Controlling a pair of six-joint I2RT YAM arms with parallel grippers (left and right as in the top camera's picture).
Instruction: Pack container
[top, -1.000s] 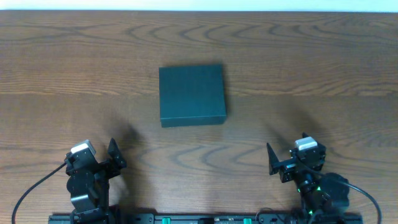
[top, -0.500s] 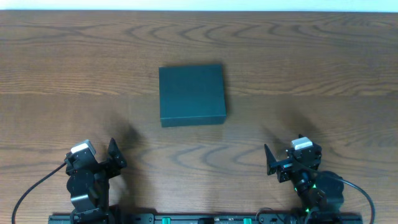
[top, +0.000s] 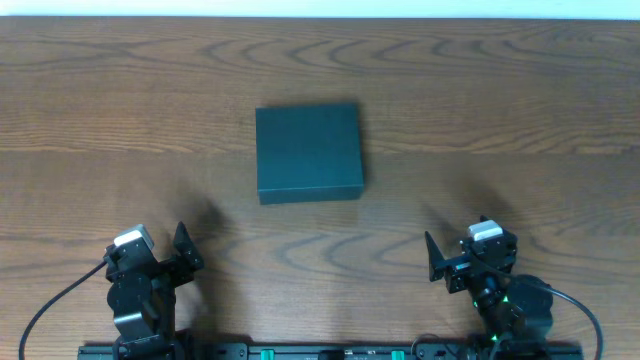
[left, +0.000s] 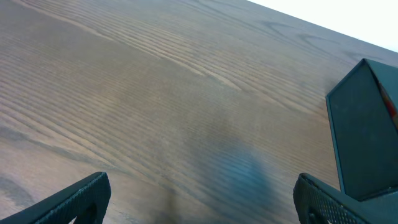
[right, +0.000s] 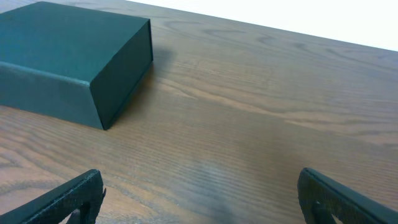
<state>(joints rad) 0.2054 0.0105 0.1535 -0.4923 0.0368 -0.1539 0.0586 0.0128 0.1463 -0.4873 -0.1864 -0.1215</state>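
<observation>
The container (top: 308, 152), a dark teal square box with its lid slightly ajar on the left side, lies on the wooden table a little left of centre. It shows at the right edge of the left wrist view (left: 367, 127) and at the upper left of the right wrist view (right: 71, 59). My left gripper (top: 180, 255) is open and empty near the front left edge, well short of the box; its jaws (left: 199, 199) frame bare wood. My right gripper (top: 440, 262) is open and empty near the front right edge, its jaws (right: 202, 196) over bare wood. No snack packets are in view.
The wooden table (top: 500, 100) spreads wide around the box. Both arm bases and their cables sit at the front edge. A pale strip runs along the table's far edge.
My right arm has moved slightly down over the last second, then held still. The left arm and the box have not moved.
</observation>
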